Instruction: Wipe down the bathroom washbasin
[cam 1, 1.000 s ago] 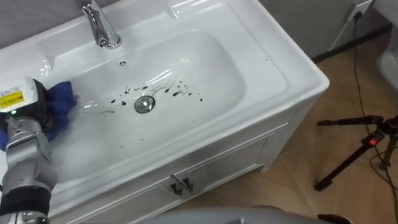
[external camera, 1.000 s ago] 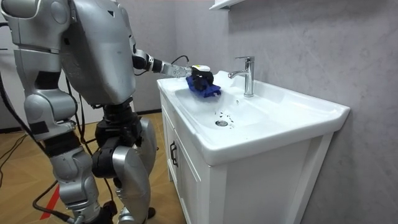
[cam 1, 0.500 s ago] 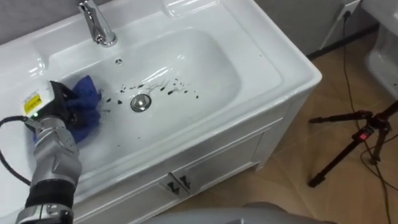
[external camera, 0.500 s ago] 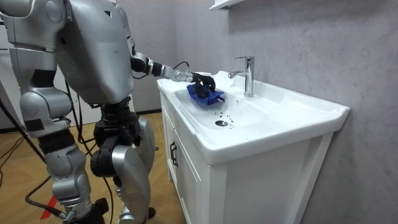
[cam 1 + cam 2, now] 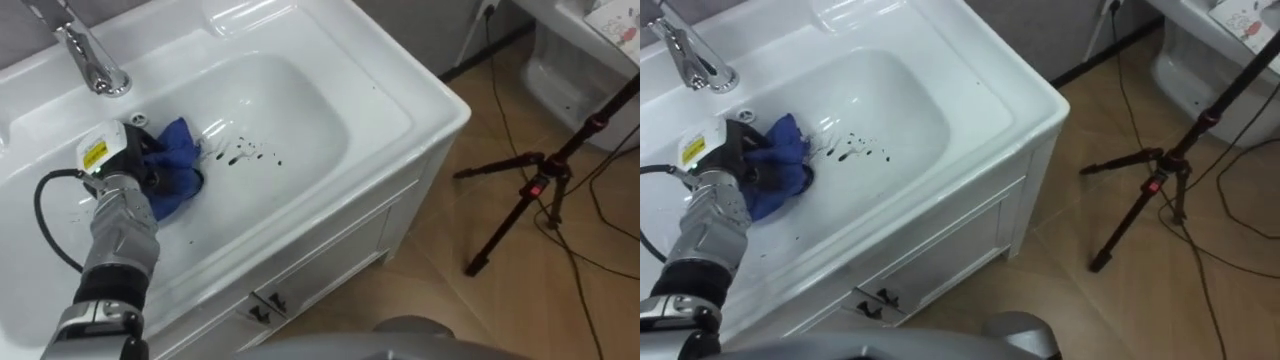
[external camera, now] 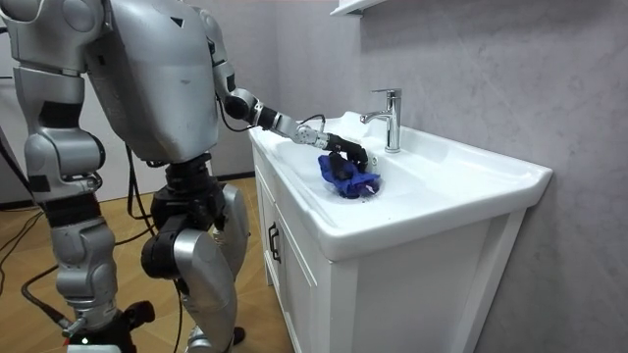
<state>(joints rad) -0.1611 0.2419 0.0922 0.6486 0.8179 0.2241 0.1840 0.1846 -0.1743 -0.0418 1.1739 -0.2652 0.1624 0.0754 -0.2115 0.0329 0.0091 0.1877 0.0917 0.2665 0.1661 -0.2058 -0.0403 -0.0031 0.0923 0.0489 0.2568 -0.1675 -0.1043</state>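
Note:
The white basin (image 5: 300,100) holds dark specks (image 5: 245,152) near its middle. A crumpled blue cloth (image 5: 176,163) lies on the basin floor over the drain, just left of the specks. My left hand (image 5: 122,160) is curled round the cloth and presses it down. The room view has the same hand (image 6: 343,147) stretched over the basin with the cloth (image 6: 350,180) under it. A chrome tap (image 5: 95,65) stands behind the hand. My right hand (image 6: 80,316) hangs low at my side at the room view's left.
I stand at the front of the white cabinet (image 5: 330,250) under the basin, whose door handles (image 5: 265,303) face me. A black tripod (image 5: 535,190) and cables stand on the wooden floor to my right. A white fixture (image 5: 570,70) sits at the far right.
My left hand has dragged the blue cloth from the basin's left end toward the middle, over the drain and up to the specks. The head camera has shifted too.

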